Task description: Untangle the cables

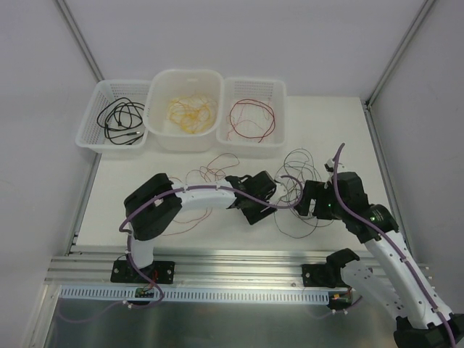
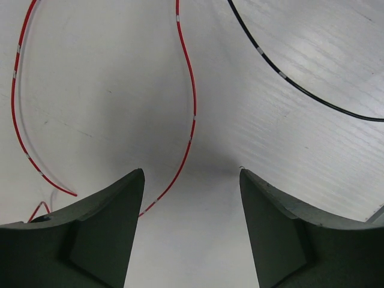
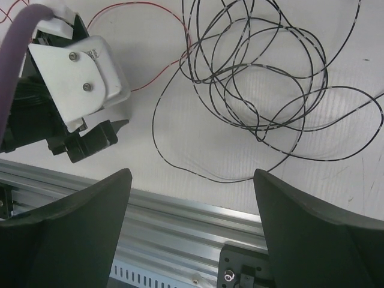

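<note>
While both arms reach out over the white table [image 1: 145, 163], the cables [image 1: 212, 172] lie in two places: some are loose on the table between the arms and the baskets, and some sit in three white baskets at the far edge. The left basket [image 1: 88, 123] holds black cables [image 1: 122, 116], the middle basket [image 1: 185, 72] holds yellow-orange cables [image 1: 190, 112], and the right basket [image 1: 254, 81] holds red cables [image 1: 251, 118]. The left gripper [image 1: 254, 205] is low over the table near the middle, and its two fingers [image 2: 108, 228] stand apart with nothing squeezed between them. A loose red cable [image 2: 193, 108] runs down the table toward that gap, then bends away and slips out of sight at the edge of the left finger, so it is not pinched. A loose black cable [image 2: 288, 81] curves across the table farther off. The right gripper [image 1: 310, 199] is just to the right of the left one, and its jaws are wide apart too and hold nothing. Seen from the right wrist, a messy bunch of black loops [image 3: 258, 128] lies on the table past the fingers, with a thin red cable beside it near the left gripper. A metal rail [image 3: 180, 219] runs along the near edge of the table, under the right gripper.
</note>
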You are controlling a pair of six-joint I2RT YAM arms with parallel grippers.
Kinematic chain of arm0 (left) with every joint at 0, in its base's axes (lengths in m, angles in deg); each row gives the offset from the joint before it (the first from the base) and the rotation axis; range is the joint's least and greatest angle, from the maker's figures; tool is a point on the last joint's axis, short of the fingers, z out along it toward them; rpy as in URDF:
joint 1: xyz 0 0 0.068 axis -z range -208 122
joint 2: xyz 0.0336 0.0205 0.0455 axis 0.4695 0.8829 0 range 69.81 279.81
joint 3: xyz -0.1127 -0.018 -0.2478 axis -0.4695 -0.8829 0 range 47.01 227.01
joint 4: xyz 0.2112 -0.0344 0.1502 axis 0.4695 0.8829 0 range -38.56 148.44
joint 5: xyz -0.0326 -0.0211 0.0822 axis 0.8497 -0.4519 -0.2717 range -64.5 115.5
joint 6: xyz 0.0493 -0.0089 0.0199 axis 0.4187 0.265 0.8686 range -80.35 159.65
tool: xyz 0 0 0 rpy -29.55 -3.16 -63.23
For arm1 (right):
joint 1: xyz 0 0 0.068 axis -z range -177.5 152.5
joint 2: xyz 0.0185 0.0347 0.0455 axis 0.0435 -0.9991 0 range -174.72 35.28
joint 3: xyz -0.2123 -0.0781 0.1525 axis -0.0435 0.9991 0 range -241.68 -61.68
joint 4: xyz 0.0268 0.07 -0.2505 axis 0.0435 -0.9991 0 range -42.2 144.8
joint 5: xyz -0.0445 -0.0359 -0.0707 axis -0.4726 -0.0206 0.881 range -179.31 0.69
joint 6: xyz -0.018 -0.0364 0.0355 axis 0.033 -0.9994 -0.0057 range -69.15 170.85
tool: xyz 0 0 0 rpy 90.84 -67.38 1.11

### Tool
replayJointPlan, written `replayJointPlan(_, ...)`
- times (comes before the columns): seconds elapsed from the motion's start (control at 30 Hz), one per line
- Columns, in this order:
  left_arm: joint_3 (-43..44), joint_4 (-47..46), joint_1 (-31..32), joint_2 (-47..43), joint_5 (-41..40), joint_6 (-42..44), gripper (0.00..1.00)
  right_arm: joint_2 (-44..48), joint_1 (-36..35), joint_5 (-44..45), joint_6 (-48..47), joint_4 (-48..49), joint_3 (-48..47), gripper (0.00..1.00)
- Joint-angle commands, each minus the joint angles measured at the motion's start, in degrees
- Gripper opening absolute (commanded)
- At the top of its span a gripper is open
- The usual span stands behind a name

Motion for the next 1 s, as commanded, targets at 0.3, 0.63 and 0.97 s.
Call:
replayJointPlan(0.3,-1.94,-1.63,-2.63,2.1,8.19,-0.11,0.22,0.71,-0.23,-0.44,0.79,-0.58,0.22,0.87)
replayJointPlan(0.63,-7.65,-1.72,-2.63,-4.3,5.91,-7.56,0.0,0.44,-2.67,-7.2,0.0,6.08,4.26,0.87)
replayJointPlan(0.97,-10.73,-1.8,-2.63,-14.07,7.93,-13.03,0.0,-9.83,-12.61,-8.88,3.51,22.79,11.11,0.87)
